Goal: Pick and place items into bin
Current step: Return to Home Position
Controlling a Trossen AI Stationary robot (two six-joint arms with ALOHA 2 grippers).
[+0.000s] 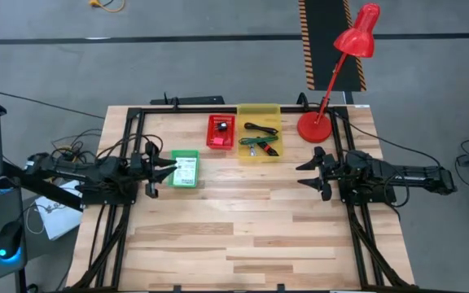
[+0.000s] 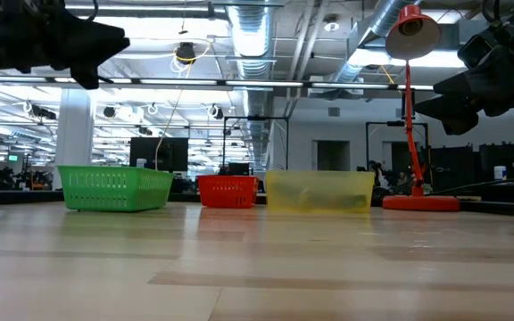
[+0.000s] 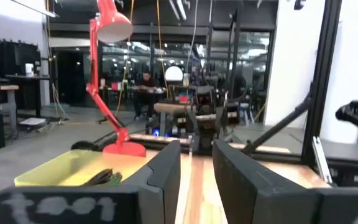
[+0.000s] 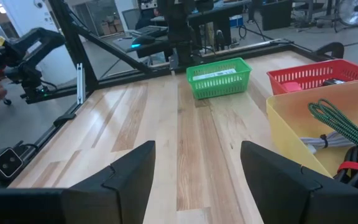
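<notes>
- The black cable (image 1: 260, 128) lies coiled in the yellow bin (image 1: 259, 110), toward the bin's far half.
- A green cable (image 1: 260, 143) lies just beside it in the same bin, on the nearer half. The right wrist view also shows a white cable (image 4: 322, 142) tucked under the green one.
- The yellow bin stands at the far edge of the table (image 1: 243, 236), about midway across it.
- A red bin (image 1: 221, 143) sits just to its left, almost touching it, with small dark and pink pieces inside that are too small to tell apart.
- A green bin (image 1: 185, 155) stands farther left and a little nearer, apart from the red one. A white packet (image 1: 186, 170) lies flat in it.
- A red lamp (image 1: 314, 127) stands to the right of the yellow bin, its base on the table and its shade leaning out past the far edge.
- The left hand (image 1: 168, 170) hangs above the table at the green bin's left edge and points toward the middle of the table. Its fingers (image 3: 166, 168) are parted by a narrow gap and grip nothing.
- The right hand (image 1: 304, 175) hangs on the opposite side, nearer than the lamp's base and well apart from the bins. Its fingers (image 4: 135, 168) are spread wide and empty.
- In the low view both arms are raised clear of the table top.
</notes>
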